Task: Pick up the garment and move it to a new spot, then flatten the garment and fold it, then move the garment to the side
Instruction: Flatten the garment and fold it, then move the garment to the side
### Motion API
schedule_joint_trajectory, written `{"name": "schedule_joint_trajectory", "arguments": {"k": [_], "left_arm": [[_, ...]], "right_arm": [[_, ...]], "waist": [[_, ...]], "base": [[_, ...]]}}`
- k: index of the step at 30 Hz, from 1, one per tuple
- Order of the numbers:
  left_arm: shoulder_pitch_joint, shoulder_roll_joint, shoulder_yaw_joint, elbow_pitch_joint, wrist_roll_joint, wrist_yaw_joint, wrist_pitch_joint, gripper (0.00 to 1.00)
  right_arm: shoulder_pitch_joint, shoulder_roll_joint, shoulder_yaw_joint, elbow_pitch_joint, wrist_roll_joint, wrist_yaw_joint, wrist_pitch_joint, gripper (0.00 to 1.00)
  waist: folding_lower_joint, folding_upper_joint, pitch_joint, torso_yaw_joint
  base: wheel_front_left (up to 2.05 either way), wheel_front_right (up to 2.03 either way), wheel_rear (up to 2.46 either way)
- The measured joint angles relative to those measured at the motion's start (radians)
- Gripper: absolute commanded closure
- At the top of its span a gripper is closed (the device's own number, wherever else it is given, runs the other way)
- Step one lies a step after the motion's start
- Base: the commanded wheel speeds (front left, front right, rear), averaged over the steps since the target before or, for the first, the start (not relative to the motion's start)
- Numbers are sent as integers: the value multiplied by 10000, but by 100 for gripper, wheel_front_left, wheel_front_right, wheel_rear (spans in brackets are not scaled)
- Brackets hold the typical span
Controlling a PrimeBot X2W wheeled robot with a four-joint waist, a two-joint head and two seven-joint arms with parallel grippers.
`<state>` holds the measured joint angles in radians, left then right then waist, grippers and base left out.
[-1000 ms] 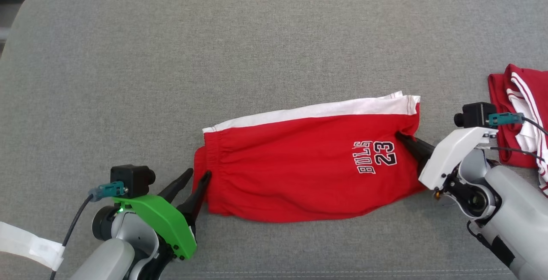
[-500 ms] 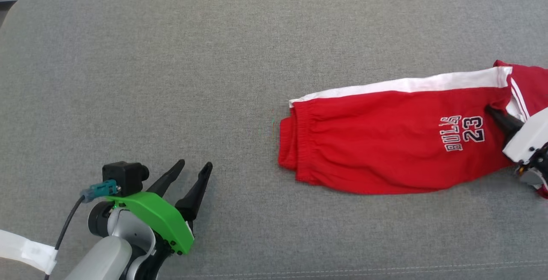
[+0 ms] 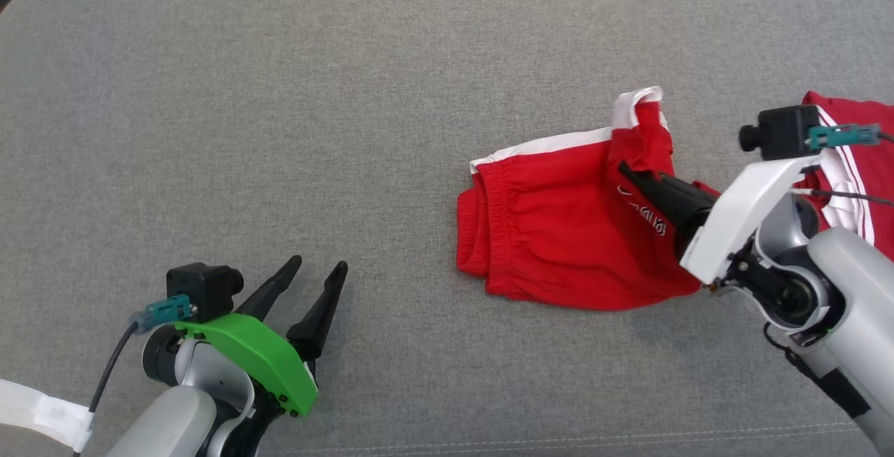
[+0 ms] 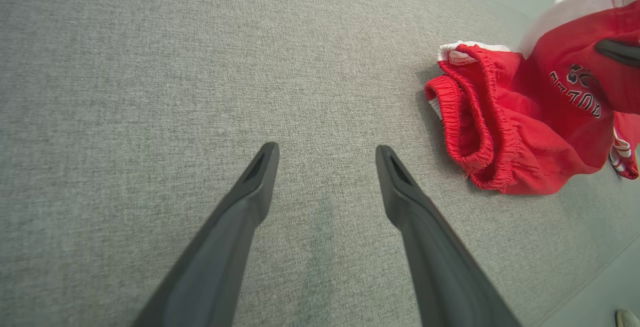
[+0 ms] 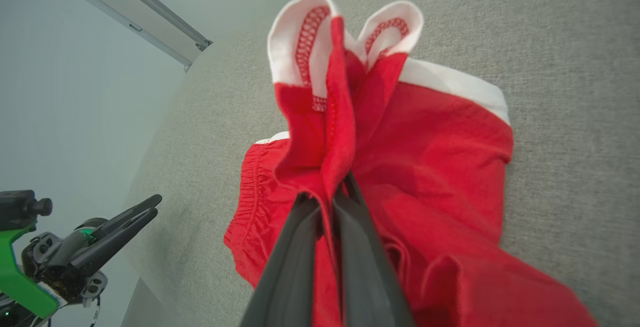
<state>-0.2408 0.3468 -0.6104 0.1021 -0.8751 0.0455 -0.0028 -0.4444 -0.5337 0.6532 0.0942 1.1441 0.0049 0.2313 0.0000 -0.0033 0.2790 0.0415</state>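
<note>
Pinching the red shorts (image 3: pixel 559 247) by the hem, the right gripper (image 3: pixel 625 170) holds that end raised; the left gripper (image 3: pixel 319 263), wide and empty, rests well apart.

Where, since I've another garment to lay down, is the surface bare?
Bare: the grey stretch between the left tool and the red shorts, and beyond them. Crowded: the right end, where the right tool grips the shorts beside another red garment.
</note>
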Motion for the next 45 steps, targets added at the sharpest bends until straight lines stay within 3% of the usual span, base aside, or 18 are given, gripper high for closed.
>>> {"name": "schedule_joint_trajectory", "arguments": {"k": [9,15,18,20,21,22,33,38,41,45], "left_arm": [[-35,134,136,-171,445,73,-453,0],[-41,119,257,-280,719,71,-1012,0],[-28,98,276,-278,719,71,-1187,0],[0,58,274,-228,717,71,-1262,0],[3,46,272,-205,715,71,-1266,0],[12,40,274,-194,715,71,-1310,0],[430,111,383,132,696,71,-1570,0],[656,182,566,138,617,73,-1664,0],[755,190,594,75,598,90,-1666,0],[798,184,566,-73,596,90,-1666,0]], "right_arm": [[-47,1009,794,96,-1139,-746,-213,100],[-267,1613,1087,522,-1636,-936,-502,100],[-373,1893,1202,798,-1795,-1037,-608,94],[-427,2006,1281,953,-1875,-1039,-635,51],[-434,2079,1302,1026,-1914,-1064,-640,9],[-445,2180,1319,1091,-1979,-1127,-690,0],[-776,3064,1925,1221,-2330,-1104,-947,0],[-841,3170,1825,437,-2372,-930,-1296,0],[-845,2938,1354,6,-2376,-986,-1534,0],[-830,1708,339,286,-2429,-1187,-1791,0]], "waist": [[0,0,170,186],[0,0,175,406],[0,0,142,476],[0,0,106,516],[0,0,85,535],[0,0,66,554],[0,0,-303,493],[0,0,-492,272],[0,0,-559,116],[0,0,-538,-56]], "base": [[0,0,0],[0,0,0],[0,0,0],[0,0,0],[0,0,0],[0,0,0],[0,0,0],[0,0,0],[0,0,0],[0,0,0]]}}
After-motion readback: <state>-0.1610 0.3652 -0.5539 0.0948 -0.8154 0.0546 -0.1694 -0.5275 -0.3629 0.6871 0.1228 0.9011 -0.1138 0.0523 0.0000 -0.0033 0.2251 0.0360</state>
